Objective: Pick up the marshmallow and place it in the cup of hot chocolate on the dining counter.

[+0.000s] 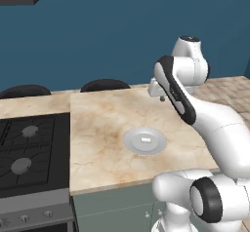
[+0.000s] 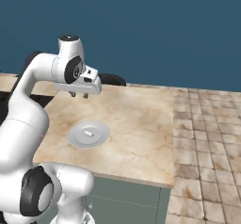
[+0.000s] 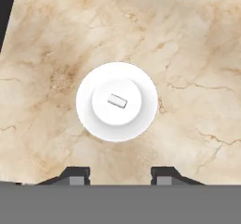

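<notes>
Right now the end effector [image 3: 120,178] hangs well above the desk [image 1: 102,124], pointing straight down, with nothing between its fingertips [image 3: 77,176]; they stand apart, a moderate gap rather than fully wide. From the base cameras I see it as a white block with two short dark tips, out over the marble top.

The marshmallow [image 3: 117,101] lies on its side in the middle of a round light-grey plate [image 3: 141,119], and the plate sits on the desk near the middle, to the right of the black cooktop [image 1: 27,148]. In the hand view the marshmallow is a little ahead of the gap between the tips and almost centred sideways, so it seems the arm must come down and slightly away from the robot's side of the desk. Its long axis runs at a slant across that view, tilted a little off the line joining the two fingertips; I would guess a large wrist turn would let them close across its short side.

Black stool backs [image 1: 105,85] show behind the desk.
</notes>
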Controlling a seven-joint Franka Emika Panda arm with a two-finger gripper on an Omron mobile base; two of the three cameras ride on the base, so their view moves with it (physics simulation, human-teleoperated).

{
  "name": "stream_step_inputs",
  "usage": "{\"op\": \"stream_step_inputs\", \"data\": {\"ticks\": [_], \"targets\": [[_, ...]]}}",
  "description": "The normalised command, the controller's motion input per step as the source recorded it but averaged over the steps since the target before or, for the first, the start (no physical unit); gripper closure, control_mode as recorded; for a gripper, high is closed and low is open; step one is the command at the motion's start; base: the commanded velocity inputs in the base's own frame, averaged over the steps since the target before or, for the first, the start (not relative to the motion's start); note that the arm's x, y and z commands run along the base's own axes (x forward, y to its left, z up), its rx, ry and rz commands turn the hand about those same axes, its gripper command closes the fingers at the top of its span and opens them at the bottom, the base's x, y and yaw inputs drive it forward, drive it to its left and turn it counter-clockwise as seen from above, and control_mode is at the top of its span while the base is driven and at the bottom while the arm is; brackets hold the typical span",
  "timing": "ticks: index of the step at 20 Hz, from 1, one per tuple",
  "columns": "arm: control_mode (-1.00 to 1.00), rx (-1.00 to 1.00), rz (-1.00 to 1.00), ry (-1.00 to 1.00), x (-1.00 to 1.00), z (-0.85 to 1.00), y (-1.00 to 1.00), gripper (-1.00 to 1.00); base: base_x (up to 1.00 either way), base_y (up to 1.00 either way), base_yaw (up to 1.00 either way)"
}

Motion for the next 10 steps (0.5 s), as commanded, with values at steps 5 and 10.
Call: {"op": "stream_step_inputs", "data": {"ticks": [5, 10], "targets": [[-1.00, 0.00, 0.00, -0.01, -0.10, 0.00, 0.00, -1.00, 0.00, 0.00, 0.00], [-1.00, -0.01, 0.06, -0.01, -0.76, -0.02, 0.08, -1.00, 0.00, 0.00, 0.00]]}}
